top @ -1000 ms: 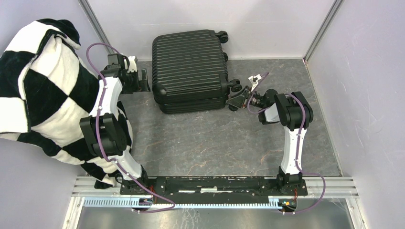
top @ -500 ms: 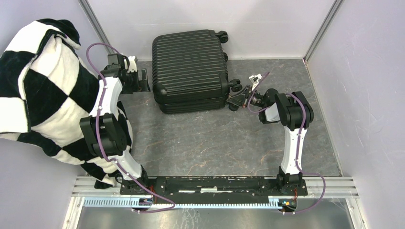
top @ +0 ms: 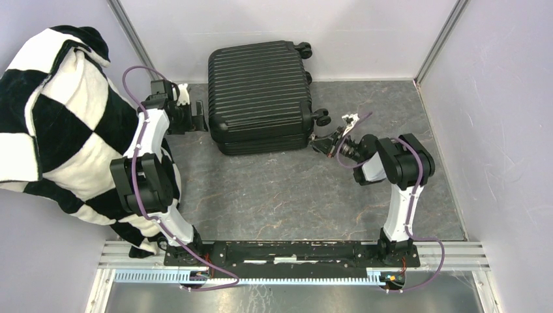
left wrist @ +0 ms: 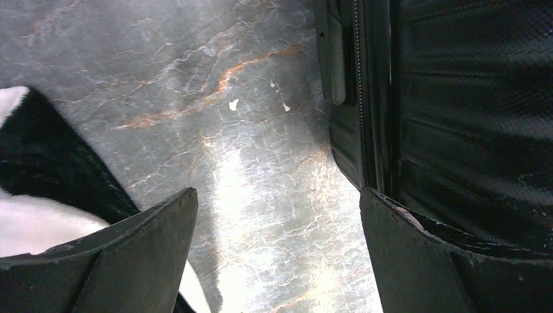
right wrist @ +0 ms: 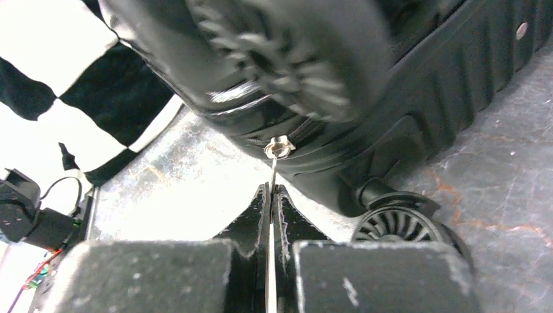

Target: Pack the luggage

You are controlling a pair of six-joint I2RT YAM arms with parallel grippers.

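- The grey stone-patterned table (top: 287,189) carries everything; the luggage (top: 257,85) lies on its far part, flat, with the ribbed black shell facing up.
- The black-and-white checkered blanket (top: 59,117) is heaped to the left of the luggage, well apart from it, and it hangs over the table edge on that side.
- The luggage is closed, with the two shells together and the zipper line running around the side, so what is inside cannot be seen.
- The left arm (top: 147,137) reaches to the left side of the luggage, and the right arm (top: 401,189) reaches to its near right corner.
- The left gripper (left wrist: 277,202) stands wide and holds nothing. In its wrist view one finger is just beside the luggage wall and the other is over the edge of the blanket, with bare table between them.
- The right gripper (right wrist: 272,192) is pressed together on the zipper pull (right wrist: 273,171), a thin metal tab that comes out of the luggage seam near the corner.
- Small black caster wheels (top: 321,119) stick out on the right side of the luggage. One wheel (right wrist: 398,225) rests on the table just right of the zipper pull, and another is blurred above it, very near the camera.
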